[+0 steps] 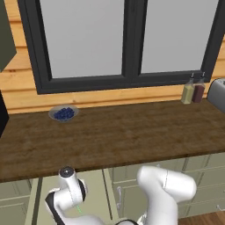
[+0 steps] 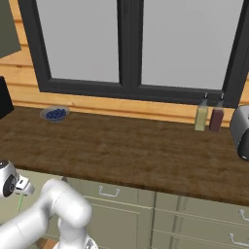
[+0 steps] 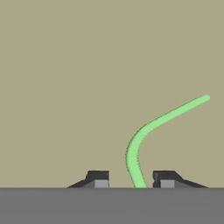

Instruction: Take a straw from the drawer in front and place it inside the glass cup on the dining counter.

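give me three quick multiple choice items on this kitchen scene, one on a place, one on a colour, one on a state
1. Where is the bowl of blueberries?
A. on the wood worktop below the window
B. inside a drawer
C. on a chair

2. What colour is the straw?
A. red
B. green
C. white

3. In the hand view, how do the jaws stand to the straw?
A. the straw rises between the two fingertips
B. it lies far off to one side
C. it stands in a cup

Answers: 1 A, it sits by the window wall; 2 B, bright green curve; 3 A, its base sits between the tips.
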You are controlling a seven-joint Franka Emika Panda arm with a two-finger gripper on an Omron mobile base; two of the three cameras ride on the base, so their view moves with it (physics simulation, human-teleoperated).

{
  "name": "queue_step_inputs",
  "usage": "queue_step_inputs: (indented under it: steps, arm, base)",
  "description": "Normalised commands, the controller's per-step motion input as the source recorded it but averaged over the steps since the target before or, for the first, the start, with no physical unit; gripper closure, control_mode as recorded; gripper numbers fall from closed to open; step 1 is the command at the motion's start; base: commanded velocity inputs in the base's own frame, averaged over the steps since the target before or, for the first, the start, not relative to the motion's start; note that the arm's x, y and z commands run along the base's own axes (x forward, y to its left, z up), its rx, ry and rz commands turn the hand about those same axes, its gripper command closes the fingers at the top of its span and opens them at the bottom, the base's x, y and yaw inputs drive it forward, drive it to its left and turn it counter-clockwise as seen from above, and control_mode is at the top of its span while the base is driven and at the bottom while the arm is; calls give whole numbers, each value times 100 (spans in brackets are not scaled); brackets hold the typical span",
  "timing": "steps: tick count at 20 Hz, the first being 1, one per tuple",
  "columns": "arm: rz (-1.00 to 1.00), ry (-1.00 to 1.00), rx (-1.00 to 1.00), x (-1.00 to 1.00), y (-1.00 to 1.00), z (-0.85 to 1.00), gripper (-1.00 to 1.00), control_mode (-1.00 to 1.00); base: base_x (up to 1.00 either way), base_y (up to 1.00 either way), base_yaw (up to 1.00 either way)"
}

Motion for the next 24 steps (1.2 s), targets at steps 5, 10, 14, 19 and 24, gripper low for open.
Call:
queue_step_inputs:
  steps: [5,10,14,19,24]
  arm:
    - [0,0,11,-99,11,-75,100,-100]
    - [0,0,4,-89,15,-82,100,-100]
    - [0,0,0,-58,26,-73,100,-100]
    - [-1,-5,3,-55,34,-16,100,-100]
    - [-2,-3,14,-66,19,0,100,-100]
  base:
    - [0,0,0]
    - [0,0,0]
    - [0,0,0]
    - [0,0,0]
    - [0,0,0]
